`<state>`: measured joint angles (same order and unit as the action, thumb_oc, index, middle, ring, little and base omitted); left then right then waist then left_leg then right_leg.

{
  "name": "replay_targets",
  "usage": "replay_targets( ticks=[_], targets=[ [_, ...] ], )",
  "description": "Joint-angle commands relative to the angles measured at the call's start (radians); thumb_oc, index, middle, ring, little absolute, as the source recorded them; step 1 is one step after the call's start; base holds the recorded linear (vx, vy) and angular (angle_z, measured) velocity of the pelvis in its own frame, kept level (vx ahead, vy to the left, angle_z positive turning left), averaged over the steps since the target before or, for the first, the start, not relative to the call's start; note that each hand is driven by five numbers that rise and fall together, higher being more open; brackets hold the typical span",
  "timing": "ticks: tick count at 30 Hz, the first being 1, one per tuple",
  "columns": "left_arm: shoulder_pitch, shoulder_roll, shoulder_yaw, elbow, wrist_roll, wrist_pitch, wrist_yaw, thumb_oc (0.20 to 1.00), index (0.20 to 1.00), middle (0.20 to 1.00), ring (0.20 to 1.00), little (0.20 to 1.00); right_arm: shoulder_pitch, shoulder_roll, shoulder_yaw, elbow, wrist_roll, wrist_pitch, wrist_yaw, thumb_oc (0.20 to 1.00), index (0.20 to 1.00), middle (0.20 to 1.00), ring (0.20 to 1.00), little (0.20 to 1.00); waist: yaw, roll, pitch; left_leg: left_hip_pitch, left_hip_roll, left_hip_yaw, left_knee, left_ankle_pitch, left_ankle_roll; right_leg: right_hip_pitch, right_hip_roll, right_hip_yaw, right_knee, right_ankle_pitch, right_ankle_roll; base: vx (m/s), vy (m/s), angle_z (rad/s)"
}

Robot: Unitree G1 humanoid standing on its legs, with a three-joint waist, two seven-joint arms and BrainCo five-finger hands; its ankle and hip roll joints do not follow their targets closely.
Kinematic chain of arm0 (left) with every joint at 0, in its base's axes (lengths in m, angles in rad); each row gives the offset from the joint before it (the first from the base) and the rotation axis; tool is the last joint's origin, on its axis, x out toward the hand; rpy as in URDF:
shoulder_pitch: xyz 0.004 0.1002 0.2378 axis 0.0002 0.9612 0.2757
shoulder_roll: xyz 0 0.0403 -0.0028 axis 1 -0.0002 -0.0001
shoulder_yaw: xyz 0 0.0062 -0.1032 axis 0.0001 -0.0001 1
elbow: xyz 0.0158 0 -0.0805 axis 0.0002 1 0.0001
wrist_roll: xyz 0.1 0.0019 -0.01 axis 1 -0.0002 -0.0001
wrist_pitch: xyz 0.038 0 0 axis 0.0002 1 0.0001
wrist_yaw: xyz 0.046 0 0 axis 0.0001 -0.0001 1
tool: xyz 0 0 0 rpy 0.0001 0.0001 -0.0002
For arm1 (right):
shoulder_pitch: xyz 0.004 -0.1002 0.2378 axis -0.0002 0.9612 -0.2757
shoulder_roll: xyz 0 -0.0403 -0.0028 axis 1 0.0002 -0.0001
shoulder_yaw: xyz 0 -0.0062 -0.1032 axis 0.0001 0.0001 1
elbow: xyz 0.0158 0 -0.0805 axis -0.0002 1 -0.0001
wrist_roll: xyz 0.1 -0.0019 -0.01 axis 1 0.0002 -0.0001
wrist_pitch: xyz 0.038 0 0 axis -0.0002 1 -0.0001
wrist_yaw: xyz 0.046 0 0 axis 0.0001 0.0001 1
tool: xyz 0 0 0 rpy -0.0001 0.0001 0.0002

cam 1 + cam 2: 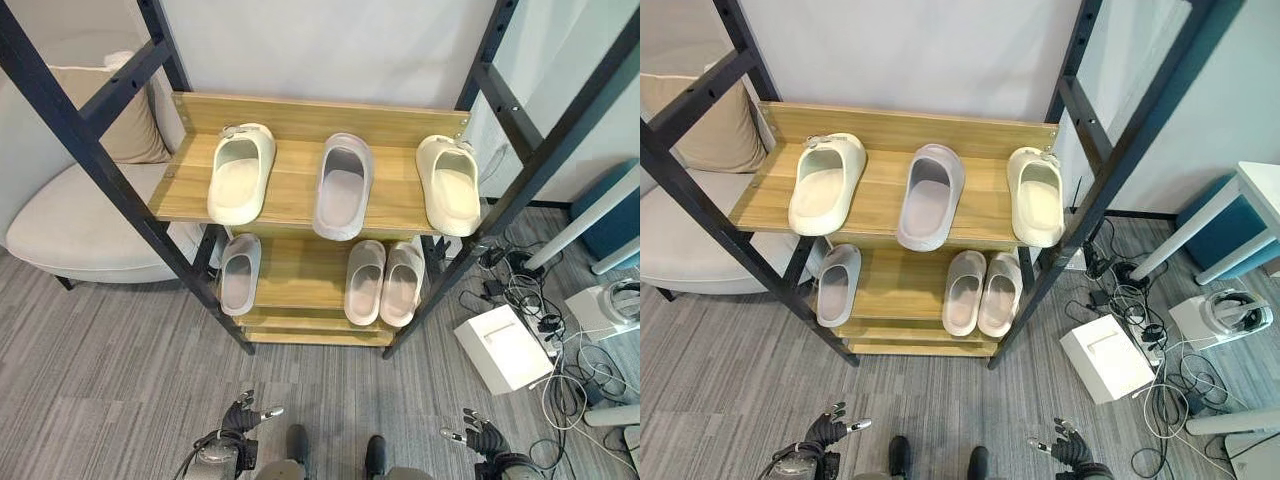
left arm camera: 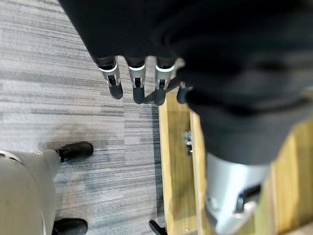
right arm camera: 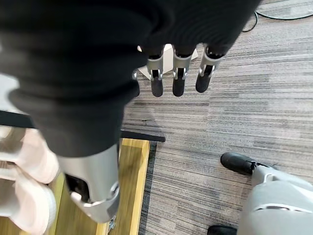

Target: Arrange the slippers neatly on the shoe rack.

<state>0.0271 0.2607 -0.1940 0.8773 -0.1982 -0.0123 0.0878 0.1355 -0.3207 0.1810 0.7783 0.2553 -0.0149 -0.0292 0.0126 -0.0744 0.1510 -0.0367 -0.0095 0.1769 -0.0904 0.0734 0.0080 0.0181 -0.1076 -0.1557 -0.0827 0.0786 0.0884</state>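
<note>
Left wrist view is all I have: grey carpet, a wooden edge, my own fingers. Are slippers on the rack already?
Observer: Yes. The top wooden shelf carries three: a cream foam slipper at left, a pale grey foam slipper in the middle, a second cream slipper at right.
Operator: And the lower shelf?
Observer: A single grey slipper at left, two pinkish slippers side by side at right.
Operator: Does the right hand hold something?
Observer: No, it is open and empty.

We see the shoe rack [image 1: 300,180] under bright, even indoor light, its slippers casting only faint, soft shadows onto the wood. Its black frame [image 1: 90,160] bows outward at the edges. In the wrist views, the nearby dark covers blur.
</note>
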Motion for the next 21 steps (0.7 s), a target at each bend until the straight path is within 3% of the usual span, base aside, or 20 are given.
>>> replay_targets(
  ticks=[1, 4, 6, 8, 12, 14, 16, 18, 21],
  targets=[
    [-0.05, 0.018, 0.007, -0.007, -0.025, -0.029, 0.011, 1.0, 1.0, 1.0, 1.0, 1.0, -0.038, -0.016, 0.001, -0.037, -0.006, -0.025, 0.003, 1.0, 1.0, 1.0, 1.0, 1.0, 0.037, -0.008, 0.025, 0.015, 0.006, -0.011, 0.011, -0.032, -0.027, -0.023, -0.078, 0.014, 0.177, -0.015, 0.116, 0.05, 0.138, -0.01],
    [-0.048, 0.029, 0.011, -0.014, -0.027, -0.027, 0.007, 1.0, 1.0, 1.0, 1.0, 1.0, -0.04, -0.01, 0.014, -0.041, -0.013, -0.026, 0.011, 1.0, 1.0, 1.0, 1.0, 1.0, 0.032, 0.006, 0.044, 0.047, 0.004, -0.017, 0.003, -0.043, -0.015, -0.098, -0.058, 0.022, 0.32, 0.01, 0.119, 0.07, 0.106, -0.09],
    [-0.048, 0.031, 0.013, -0.014, -0.026, -0.028, 0.006, 1.0, 1.0, 1.0, 1.0, 1.0, -0.037, -0.01, 0.015, -0.046, -0.013, -0.025, 0.012, 1.0, 1.0, 1.0, 1.0, 1.0, 0.027, 0.008, 0.045, 0.055, 0.003, -0.021, 0.003, -0.047, -0.016, -0.114, -0.044, 0.024, 0.321, 0.007, 0.115, 0.08, 0.026, -0.05],
    [-0.055, 0.033, 0.014, -0.015, -0.032, -0.03, 0.008, 1.0, 1.0, 1.0, 1.0, 1.0, -0.032, -0.01, 0.013, -0.044, -0.005, -0.028, 0.012, 1.0, 1.0, 1.0, 1.0, 1.0, 0.022, 0.009, 0.049, 0.067, 0.005, -0.025, 0.003, -0.053, -0.021, -0.133, -0.022, 0.004, 0.268, -0.011, 0.097, 0.1, -0.032, 0.12],
    [-0.075, 0.038, 0.02, -0.004, -0.031, -0.022, 0.019, 1.0, 1.0, 1.0, 1.0, 1.0, -0.01, -0.022, 0.004, -0.032, -0.008, -0.027, 0.003, 1.0, 1.0, 1.0, 1.0, 1.0, 0.001, 0.003, 0.052, 0.108, 0.003, -0.045, 0.009, -0.07, -0.033, -0.154, 0.012, -0.03, 0.162, 0.01, 0.08, 0.17, -0.101, 0.19],
    [-0.067, 0.032, 0.017, -0.006, -0.035, -0.027, 0.007, 1.0, 1.0, 1.0, 1.0, 1.0, -0.004, -0.019, 0.001, -0.023, 0.012, -0.03, 0.007, 1.0, 1.0, 1.0, 1.0, 1.0, -0.008, 0.0, 0.049, 0.102, 0.012, -0.055, 0.099, -0.078, -0.051, -0.096, 0.027, -0.025, 0.117, 0.001, 0.072, 0.14, -0.124, 0.48],
    [-0.062, 0.017, 0.015, -0.03, -0.063, -0.032, 0.002, 1.0, 1.0, 1.0, 1.0, 1.0, 0.001, -0.028, -0.003, -0.01, 0.025, -0.04, 0.01, 1.0, 1.0, 1.0, 1.0, 1.0, 0.007, -0.008, 0.057, 0.033, 0.016, -0.063, 0.264, -0.03, -0.096, -0.036, 0.038, -0.033, 0.073, 0.003, 0.047, 0.07, -0.091, 0.56],
    [-0.077, 0.008, 0.008, -0.023, -0.073, -0.032, 0.0, 1.0, 1.0, 1.0, 1.0, 1.0, -0.007, -0.04, -0.008, 0.0, 0.035, -0.038, 0.005, 1.0, 1.0, 1.0, 1.0, 1.0, 0.013, -0.018, 0.068, -0.035, 0.018, -0.083, 0.339, -0.01, -0.11, -0.001, 0.028, -0.054, 0.038, 0.004, 0.039, 0.04, -0.031, 0.07],
    [-0.069, 0.004, 0.007, -0.016, -0.072, -0.031, 0.003, 1.0, 1.0, 1.0, 1.0, 1.0, 0.0, -0.047, -0.025, -0.001, 0.041, -0.032, 0.007, 1.0, 1.0, 1.0, 1.0, 1.0, 0.011, -0.02, 0.041, -0.042, 0.1, -0.038, 0.15, -0.012, -0.102, 0.022, 0.006, -0.068, 0.002, 0.0, 0.062, 0.14, 0.101, 0.35]
  ],
)
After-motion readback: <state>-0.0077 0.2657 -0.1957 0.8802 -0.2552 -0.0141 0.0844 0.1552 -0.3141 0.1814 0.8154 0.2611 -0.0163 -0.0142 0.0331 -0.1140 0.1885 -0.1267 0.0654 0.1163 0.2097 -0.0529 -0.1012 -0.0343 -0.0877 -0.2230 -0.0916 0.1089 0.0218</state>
